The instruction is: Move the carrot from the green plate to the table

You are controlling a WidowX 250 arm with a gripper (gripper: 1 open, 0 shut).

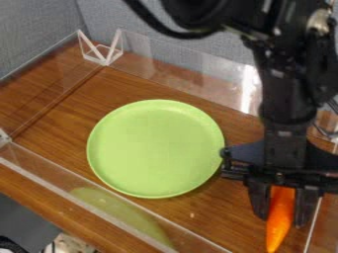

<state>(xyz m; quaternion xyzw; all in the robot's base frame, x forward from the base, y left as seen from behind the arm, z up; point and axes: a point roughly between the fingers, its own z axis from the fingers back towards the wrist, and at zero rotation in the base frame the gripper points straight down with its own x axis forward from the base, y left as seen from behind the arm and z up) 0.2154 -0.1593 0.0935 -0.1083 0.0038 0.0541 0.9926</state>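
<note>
The bench (79, 94) is a reddish-brown glossy wooden top with visible grain, and it fills most of the view. Clear walls (199, 74) stand along its edges, one across the back and one along the near side.

The robot arm (284, 69) is the next biggest thing: a black column that comes down from the top right corner and points almost straight down over the right front part of the bench.

The green plate (152, 148) lies flat near the middle of the bench, round, lime-coloured, with a shallow rim. Its surface is bare. The arm stands just to the right of the plate's rim.

At the arm's lower end the fingers (283, 203) hang as two dark prongs, set fairly narrow and closed on the carrot (279, 225). The carrot is orange and tapered, and it hangs upright with its thin end pointing down near the bottom edge of the view. It is off the plate, to the right of it, over the bench by the near wall. Whether its tip touches the wood cannot be told.

A small white wire stand (101, 45) sits in the far left corner, well apart from the plate.
</note>
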